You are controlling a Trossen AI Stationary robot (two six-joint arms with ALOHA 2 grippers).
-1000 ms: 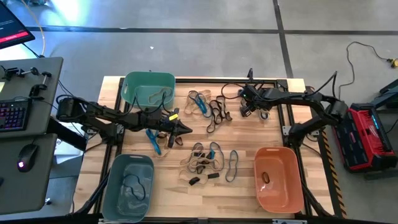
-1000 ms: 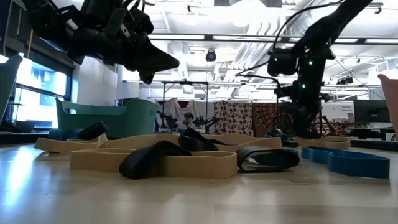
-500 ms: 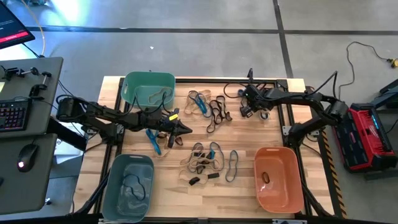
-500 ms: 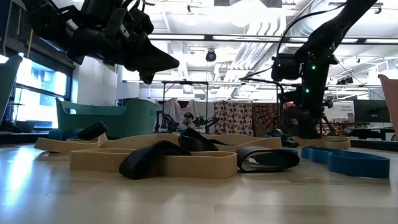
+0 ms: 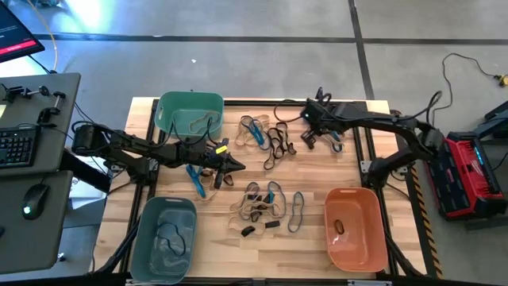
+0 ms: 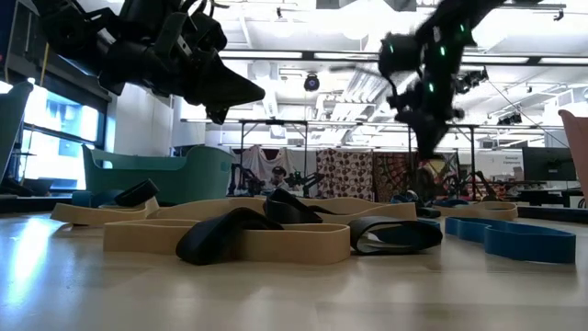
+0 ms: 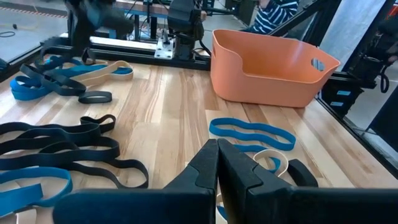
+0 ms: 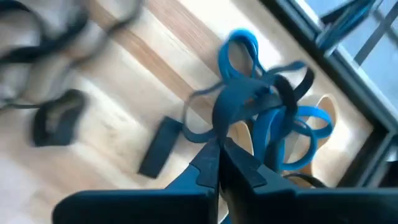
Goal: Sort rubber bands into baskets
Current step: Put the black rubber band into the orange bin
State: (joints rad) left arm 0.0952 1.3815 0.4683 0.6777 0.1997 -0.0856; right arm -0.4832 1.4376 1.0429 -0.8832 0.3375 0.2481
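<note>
Rubber bands lie loose on the wooden table: a far group of black and blue ones (image 5: 266, 137) and a nearer pile of tan, black and blue ones (image 5: 266, 208). The teal-green basket (image 5: 190, 114) stands far left, the grey-blue basket (image 5: 163, 238) near left and the orange basket (image 5: 355, 228) near right. My right gripper (image 8: 219, 148) is raised over the table's far right part (image 5: 308, 140), shut on a dark rubber band (image 8: 245, 99). My left gripper (image 5: 238, 165) hovers left of centre, shut and empty (image 7: 217, 149). My right gripper pinches the dark rubber band between its two shut fingers, at a bend of the loop (image 8: 231, 119) just past the fingertips. The fingers slant down from above. The band's strands spread loosely beyond the tips, above the blue bands (image 8: 292, 134) on the table.
The teal-green basket holds tan bands, the grey-blue basket dark ones, the orange basket one small item. A loose blue band (image 7: 252, 132) lies ahead of my left gripper. A black metal frame rail (image 5: 361, 155) runs along the table's right side. A desk with keyboard stands beyond the table's left edge.
My right gripper has risen and gone toward the table's left and far edge, moving quickly, with the dark band at its tips. My left arm has kept still.
</note>
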